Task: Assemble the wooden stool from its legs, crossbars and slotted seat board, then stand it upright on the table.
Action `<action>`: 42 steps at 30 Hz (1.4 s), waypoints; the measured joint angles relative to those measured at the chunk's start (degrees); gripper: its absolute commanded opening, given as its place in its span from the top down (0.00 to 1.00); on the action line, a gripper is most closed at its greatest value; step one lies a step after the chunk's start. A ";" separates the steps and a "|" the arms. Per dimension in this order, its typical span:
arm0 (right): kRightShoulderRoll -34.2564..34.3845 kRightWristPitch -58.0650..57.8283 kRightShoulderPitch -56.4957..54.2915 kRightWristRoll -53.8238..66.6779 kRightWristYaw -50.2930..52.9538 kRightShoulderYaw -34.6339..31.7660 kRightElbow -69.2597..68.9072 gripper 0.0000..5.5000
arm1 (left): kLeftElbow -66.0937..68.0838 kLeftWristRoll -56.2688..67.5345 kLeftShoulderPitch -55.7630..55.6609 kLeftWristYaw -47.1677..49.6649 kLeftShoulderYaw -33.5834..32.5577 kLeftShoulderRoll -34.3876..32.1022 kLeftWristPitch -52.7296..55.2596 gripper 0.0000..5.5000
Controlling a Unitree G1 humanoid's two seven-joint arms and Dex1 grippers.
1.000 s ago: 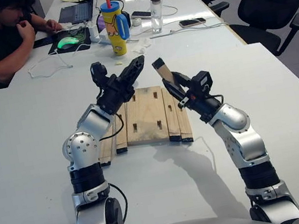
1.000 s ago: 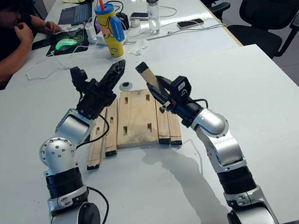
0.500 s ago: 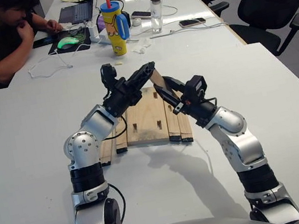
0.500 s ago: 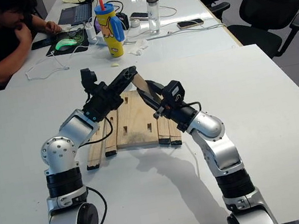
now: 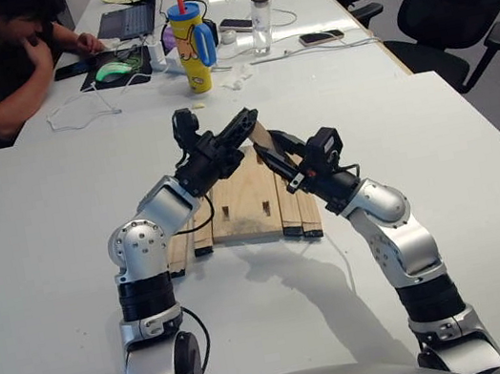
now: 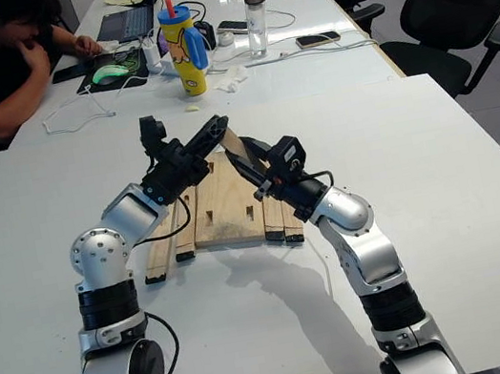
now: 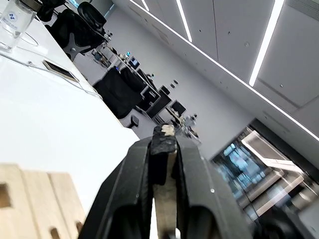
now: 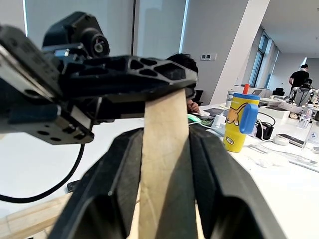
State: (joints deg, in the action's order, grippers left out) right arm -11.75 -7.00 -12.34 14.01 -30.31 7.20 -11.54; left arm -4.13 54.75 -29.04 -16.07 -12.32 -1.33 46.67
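right gripper (image 5: 275,155): clamped on stick (image 8: 162,164) | left gripper (image 5: 241,125): pinching stick's top, 11 o'clock of right | board (image 5: 244,198): flat, 6 o'clock

No writing can be read anywhere. The yellow tumbler (image 8: 238,122), on the far table past the wooden piece (image 8: 162,164) clamped in the right gripper (image 8: 167,130), carries a cartoon figure but no legible letters. The clear bottle (image 7: 11,20), far beyond the left gripper (image 7: 163,149), bears a printed mark too small to make out. A small wall plate (image 8: 204,57) behind the tumbler is equally unreadable.
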 measured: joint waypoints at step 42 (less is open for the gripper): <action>3.17 -11.82 -2.71 0.48 9.93 -6.64 8.99 0.65 | 11.39 -22.02 10.24 8.48 -4.73 0.30 -30.17 0.92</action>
State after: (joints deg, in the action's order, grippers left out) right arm -8.57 -18.81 -15.05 14.48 -20.38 0.56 -2.55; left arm 7.26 32.74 -18.79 -7.59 -17.05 -1.03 16.50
